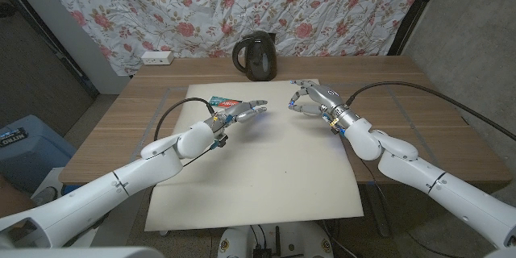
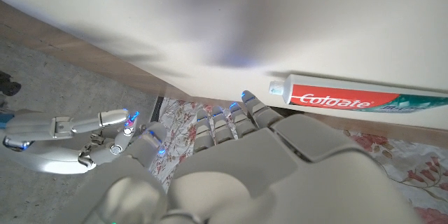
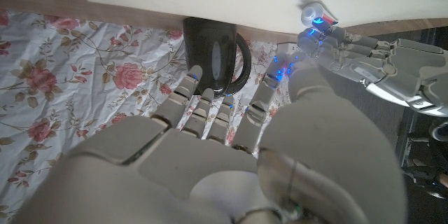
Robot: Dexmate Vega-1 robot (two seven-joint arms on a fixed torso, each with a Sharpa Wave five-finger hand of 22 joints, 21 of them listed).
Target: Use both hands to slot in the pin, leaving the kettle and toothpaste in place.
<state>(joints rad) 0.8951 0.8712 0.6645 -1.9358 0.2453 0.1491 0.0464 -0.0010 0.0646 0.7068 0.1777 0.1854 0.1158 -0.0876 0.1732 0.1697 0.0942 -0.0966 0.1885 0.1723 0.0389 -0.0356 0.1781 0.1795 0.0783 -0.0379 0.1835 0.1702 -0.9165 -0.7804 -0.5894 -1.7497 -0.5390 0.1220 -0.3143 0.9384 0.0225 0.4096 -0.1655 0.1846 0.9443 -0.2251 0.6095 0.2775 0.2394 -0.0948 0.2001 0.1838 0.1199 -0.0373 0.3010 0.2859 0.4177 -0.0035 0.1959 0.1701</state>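
Over the white mat (image 1: 258,169) on the wooden surface (image 1: 403,129), the left hand (image 1: 240,114) and the right hand (image 1: 310,97) face each other with a gap between them; whether either holds the pin cannot be told, as no pin can be made out. The toothpaste (image 1: 222,102) lies on the mat just beside the left hand. Farther back, the black kettle (image 1: 255,57) stands upright on the surface before the floral cloth (image 1: 242,8).

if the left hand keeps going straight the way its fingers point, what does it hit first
Probably the right hand. The left hand points across the white mat toward it, with only bare mat showing between them. The toothpaste lies beside the left hand, off that line. Heights are hard to judge.
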